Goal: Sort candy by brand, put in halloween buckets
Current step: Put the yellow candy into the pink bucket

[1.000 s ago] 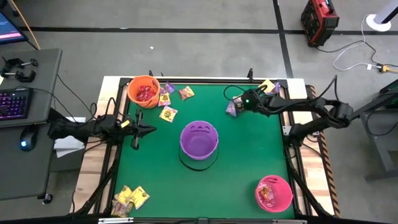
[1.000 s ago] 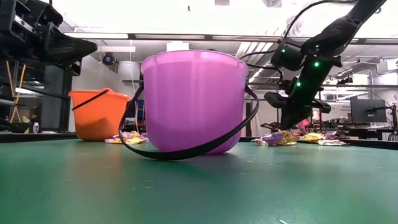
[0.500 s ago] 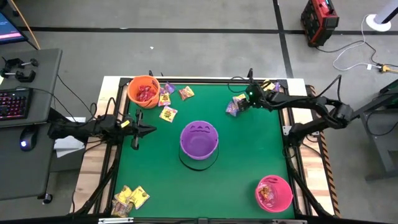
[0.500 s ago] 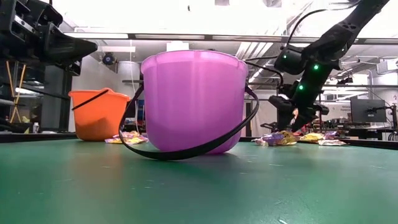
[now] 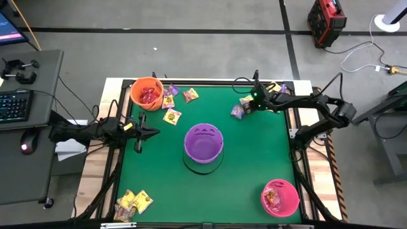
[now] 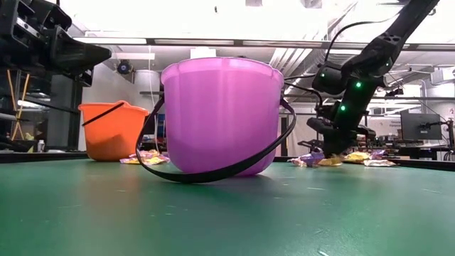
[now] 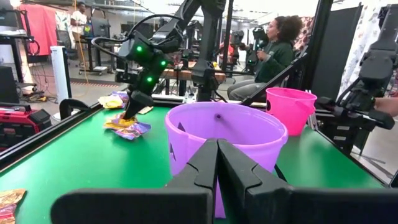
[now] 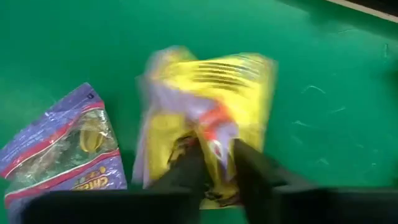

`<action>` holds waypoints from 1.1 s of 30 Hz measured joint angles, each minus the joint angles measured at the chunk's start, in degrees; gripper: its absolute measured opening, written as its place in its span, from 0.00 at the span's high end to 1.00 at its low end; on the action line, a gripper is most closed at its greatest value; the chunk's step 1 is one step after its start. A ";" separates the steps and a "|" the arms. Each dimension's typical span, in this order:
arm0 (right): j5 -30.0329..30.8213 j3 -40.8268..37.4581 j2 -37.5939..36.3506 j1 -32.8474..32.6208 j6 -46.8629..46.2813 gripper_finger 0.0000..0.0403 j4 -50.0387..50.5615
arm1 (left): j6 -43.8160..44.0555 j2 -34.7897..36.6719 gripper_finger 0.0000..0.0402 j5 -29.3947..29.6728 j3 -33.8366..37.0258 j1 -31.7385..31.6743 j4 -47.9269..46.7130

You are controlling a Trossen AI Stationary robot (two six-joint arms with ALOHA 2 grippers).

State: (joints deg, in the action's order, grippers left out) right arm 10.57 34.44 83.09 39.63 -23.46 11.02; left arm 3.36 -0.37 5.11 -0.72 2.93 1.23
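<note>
The right pincer [image 8: 214,163] is pressed down on a yellow packet [image 8: 211,118] at the far right of the green counter [image 5: 254,159], its fingers closed on the wrapper's lower edge; a grip on the edge suits a flat, crinkly packet that offers no bulk to seize. A purple packet [image 8: 62,152] lies just beside the yellow one, apart from the fingers, so the pick appears limited to one brand. The left pincer [image 7: 216,163] is pressed together and holds nothing; it waits at the left edge of the counter, aimed at the purple bucket [image 5: 203,143] in the middle. The orange bucket [image 5: 147,93] stands at the far left corner with loose candy near it, and the pink bucket [image 5: 280,196] at the near right corner. More yellow packets [image 5: 133,202] lie at the near left corner.
</note>
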 joint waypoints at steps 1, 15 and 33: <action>0.15 0.00 -0.14 -0.32 0.19 0.93 0.14 | -0.01 0.00 1.00 0.01 -0.01 -0.01 0.02; 3.05 1.76 -15.80 -8.46 -1.52 0.99 9.04 | -0.04 -0.01 1.00 0.00 0.00 0.00 0.01; -24.13 2.32 -32.35 -47.61 -29.90 1.00 12.92 | -0.02 0.01 1.00 0.01 -0.01 0.01 0.01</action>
State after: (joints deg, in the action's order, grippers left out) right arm -13.56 36.75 50.74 -7.98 -53.37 23.93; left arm 3.34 -0.37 5.12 -0.73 2.94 1.24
